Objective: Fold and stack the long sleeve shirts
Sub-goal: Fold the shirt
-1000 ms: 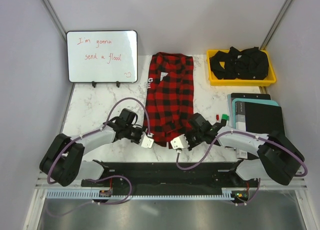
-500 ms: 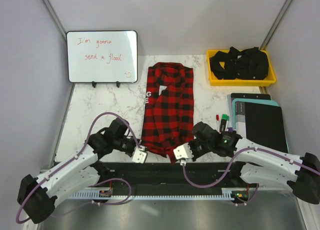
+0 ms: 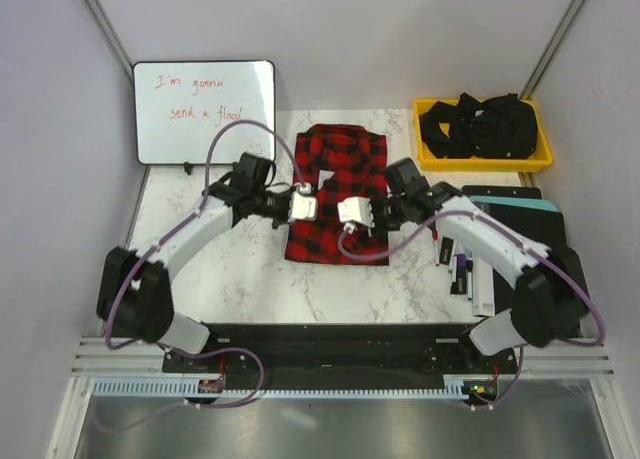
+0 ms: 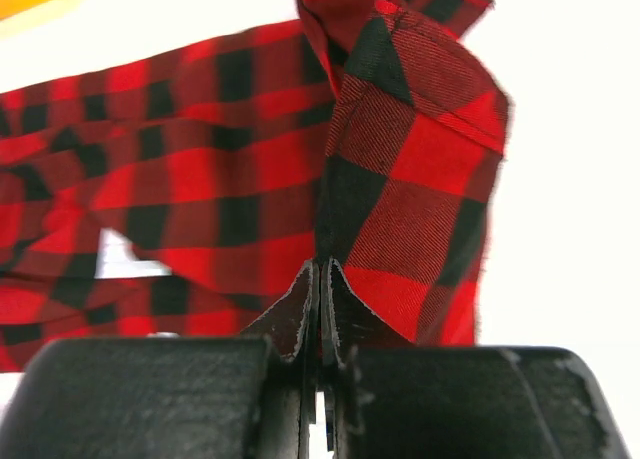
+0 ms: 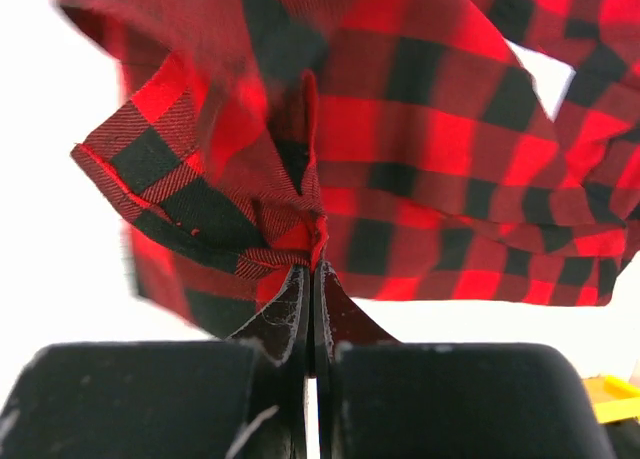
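Above the marble table (image 3: 220,269), left pincer (image 4: 320,271) and right pincer (image 5: 312,274) each clamp the flannel shirt (image 3: 340,184) (jaws pressed together).

Flannel shirt (image 5: 420,149) blurry along the right wrist view's top edge.

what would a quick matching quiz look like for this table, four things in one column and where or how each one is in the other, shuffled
Things:
1. whiteboard
2. yellow bin
3. flannel shirt
4. dark folders

States:
A. pinched by the left gripper and the right gripper, both shut on its cloth
B. lying flat at the right edge of the table
C. standing at the far left, red writing on it
D. in the far right corner, black cloth inside

Pairs: 1-C, 2-D, 3-A, 4-B
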Available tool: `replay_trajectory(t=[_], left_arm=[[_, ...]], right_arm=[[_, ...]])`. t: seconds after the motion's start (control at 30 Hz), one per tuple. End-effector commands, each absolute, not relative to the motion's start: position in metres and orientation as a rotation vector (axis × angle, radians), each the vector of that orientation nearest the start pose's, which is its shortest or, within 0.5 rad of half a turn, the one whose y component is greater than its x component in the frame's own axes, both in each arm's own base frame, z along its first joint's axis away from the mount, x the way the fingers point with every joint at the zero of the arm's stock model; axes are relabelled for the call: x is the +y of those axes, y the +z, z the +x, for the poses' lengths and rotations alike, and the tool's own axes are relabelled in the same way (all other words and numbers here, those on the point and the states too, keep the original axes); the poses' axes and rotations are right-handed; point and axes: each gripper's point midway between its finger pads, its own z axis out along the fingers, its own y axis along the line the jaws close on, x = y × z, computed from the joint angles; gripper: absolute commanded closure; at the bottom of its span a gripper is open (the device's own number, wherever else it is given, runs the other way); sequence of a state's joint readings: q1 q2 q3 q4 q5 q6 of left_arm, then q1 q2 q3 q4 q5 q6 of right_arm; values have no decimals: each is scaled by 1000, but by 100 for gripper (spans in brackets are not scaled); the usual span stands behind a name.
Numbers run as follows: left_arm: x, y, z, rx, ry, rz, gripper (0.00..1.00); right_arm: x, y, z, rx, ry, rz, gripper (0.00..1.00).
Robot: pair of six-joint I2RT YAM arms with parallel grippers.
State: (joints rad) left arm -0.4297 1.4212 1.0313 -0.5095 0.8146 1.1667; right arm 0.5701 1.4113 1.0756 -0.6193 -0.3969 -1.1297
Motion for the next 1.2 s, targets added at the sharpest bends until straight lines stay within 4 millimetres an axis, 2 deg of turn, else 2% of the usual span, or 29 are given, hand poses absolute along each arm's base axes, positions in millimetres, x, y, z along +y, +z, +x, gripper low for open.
replay_trajectory(t=[0.0, 0.03, 0.07, 0.1, 0.13, 0.17, 0.2, 0.23, 0.27, 0.3, 0.43, 0.5, 0.6, 0.7, 0.8, 1.0, 1.17], left_arm=[[-259, 149, 354, 1285, -554, 1721, 98], [-261, 157, 375, 1275, -517, 1699, 98], [-262, 134, 388, 1329, -540, 1698, 98], [-260, 130, 401, 1343, -522, 1690, 98], [-263, 138, 417, 1332, -493, 1673, 98], [-263, 130, 426, 1359, -494, 1660, 98], [-262, 114, 437, 1396, -478, 1662, 98], [-263, 114, 446, 1395, -454, 1657, 98], [-262, 108, 451, 1411, -444, 1653, 98], [-261, 100, 456, 1428, -433, 1652, 98], [-256, 84, 463, 1480, -402, 1641, 98], [-251, 82, 464, 1493, -388, 1635, 98], [-249, 94, 464, 1491, -389, 1609, 98], [-245, 116, 467, 1485, -373, 1570, 98], [-239, 124, 468, 1475, -350, 1572, 98], [-229, 124, 473, 1501, -344, 1549, 98], [-230, 110, 482, 1534, -344, 1539, 98]], right_arm=[[223, 114, 352, 1469, 270, -1955, 100], [228, 123, 372, 1426, 243, -1949, 100], [228, 105, 384, 1452, 257, -1964, 100], [227, 112, 403, 1445, 228, -1936, 100], [228, 109, 412, 1441, 226, -1935, 100], [228, 92, 419, 1462, 237, -1950, 100], [227, 89, 427, 1466, 229, -1946, 100], [229, 91, 436, 1465, 220, -1932, 100], [230, 79, 440, 1490, 238, -1931, 100], [229, 79, 446, 1495, 229, -1919, 100], [227, 65, 449, 1517, 231, -1911, 100], [225, 66, 452, 1526, 217, -1893, 100], [225, 79, 452, 1527, 213, -1865, 100], [223, 99, 454, 1510, 196, -1830, 100], [219, 107, 454, 1503, 186, -1820, 100], [219, 106, 458, 1513, 196, -1803, 100], [218, 84, 473, 1587, 185, -1785, 99]])
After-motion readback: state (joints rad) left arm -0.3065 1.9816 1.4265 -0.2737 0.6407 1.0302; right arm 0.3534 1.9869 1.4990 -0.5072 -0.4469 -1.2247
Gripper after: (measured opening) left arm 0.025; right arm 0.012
